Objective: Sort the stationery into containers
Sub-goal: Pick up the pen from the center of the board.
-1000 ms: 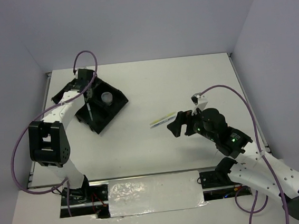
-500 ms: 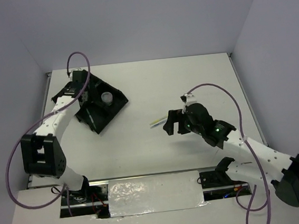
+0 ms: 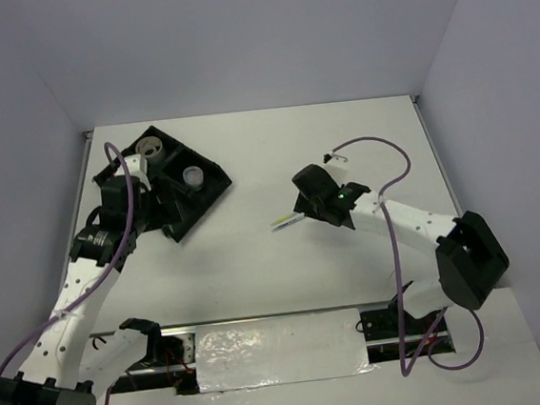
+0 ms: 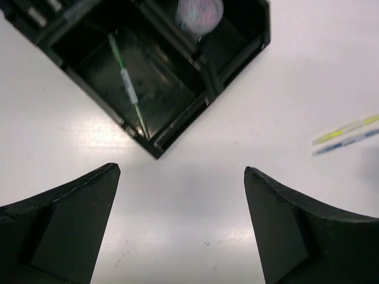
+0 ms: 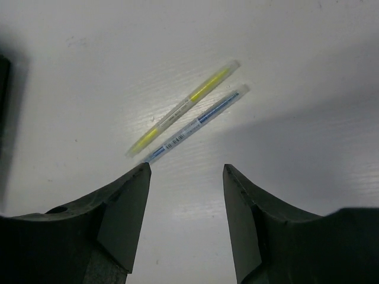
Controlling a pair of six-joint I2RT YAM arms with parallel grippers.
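Observation:
The black tray lies at the far left of the table. A greyish tape ring sits in its far compartment and a clear round tub in its right one. One thin pen lies in the near compartment. My left gripper hangs open and empty above the table, just short of the tray's near corner. Two pens, one yellow and one blue, lie side by side on the table. My right gripper stands open over their near ends, holding nothing.
In the top view the right gripper covers part of the pens. The left arm hides the tray's left side. A shiny foil strip runs along the near edge between the arm bases. Grey walls enclose the table.
My left gripper opened, left the pen in the tray's near compartment and pulled back toward me. My right gripper moved forward over the two pens, and its jaws narrowed.

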